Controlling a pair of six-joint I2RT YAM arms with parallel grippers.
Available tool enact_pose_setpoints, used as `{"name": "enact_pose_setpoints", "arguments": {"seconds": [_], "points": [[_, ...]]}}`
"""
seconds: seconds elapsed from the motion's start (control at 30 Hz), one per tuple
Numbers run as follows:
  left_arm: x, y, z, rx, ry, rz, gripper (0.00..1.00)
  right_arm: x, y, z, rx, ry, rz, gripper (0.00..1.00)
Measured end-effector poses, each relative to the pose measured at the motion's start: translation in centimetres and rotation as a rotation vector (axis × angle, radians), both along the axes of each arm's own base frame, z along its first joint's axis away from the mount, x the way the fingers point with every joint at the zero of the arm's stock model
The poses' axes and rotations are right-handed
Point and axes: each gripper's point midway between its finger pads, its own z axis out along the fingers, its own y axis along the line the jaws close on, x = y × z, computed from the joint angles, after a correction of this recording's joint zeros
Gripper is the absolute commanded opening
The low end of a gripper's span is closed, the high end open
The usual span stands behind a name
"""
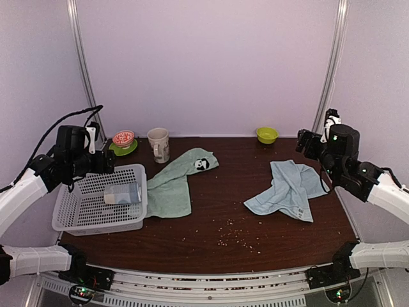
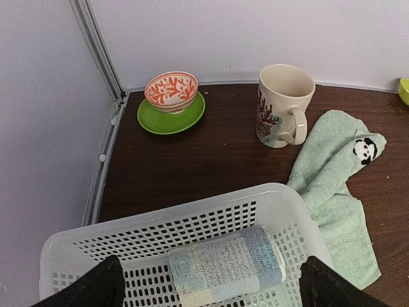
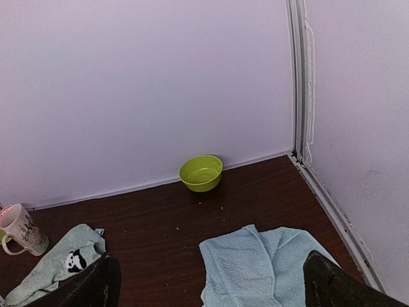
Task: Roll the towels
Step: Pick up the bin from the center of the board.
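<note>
A pale mint green towel (image 1: 171, 185) with a panda patch lies crumpled left of centre, one edge touching the white mesh basket (image 1: 65, 208); it also shows in the left wrist view (image 2: 332, 192) and the right wrist view (image 3: 57, 265). A light blue towel (image 1: 287, 188) (image 3: 255, 272) lies rumpled at the right. A rolled bluish towel (image 1: 123, 193) (image 2: 223, 265) rests inside the basket (image 2: 192, 203). My left gripper (image 1: 105, 160) (image 2: 211, 291) hangs open above the basket, holding nothing. My right gripper (image 1: 307, 144) (image 3: 217, 284) stands open in the air above the blue towel's far edge.
A cream mug (image 1: 158, 144) (image 2: 281, 105) and a red-patterned bowl (image 1: 123, 137) (image 2: 171, 91) on a green saucer stand at the back left. A lime bowl (image 1: 267, 134) (image 3: 201, 173) sits against the back wall. Crumbs (image 1: 236, 236) dot the table's front middle.
</note>
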Motion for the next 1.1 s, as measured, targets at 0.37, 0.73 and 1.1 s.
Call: {"name": "enact_pose_setpoints", "arguments": {"seconds": [0.37, 0.73, 1.1], "points": [[-0.6, -1.0, -0.2, -0.157, 0.006, 0.013, 0.92, 0.0, 3.0, 1.3, 0.007, 0.018, 0.170, 1.00], [-1.7, -12.5, -7.2, -0.229, 0.329, -0.169, 0.82, 0.1, 6.6, -3.3, 0.014, 0.186, 0.320, 1.00], [1.4, -13.7, -11.4, -0.084, 0.503, -0.053, 0.52, -0.8, 7.5, -7.1, 0.045, 0.276, 0.357, 1.00]]}}
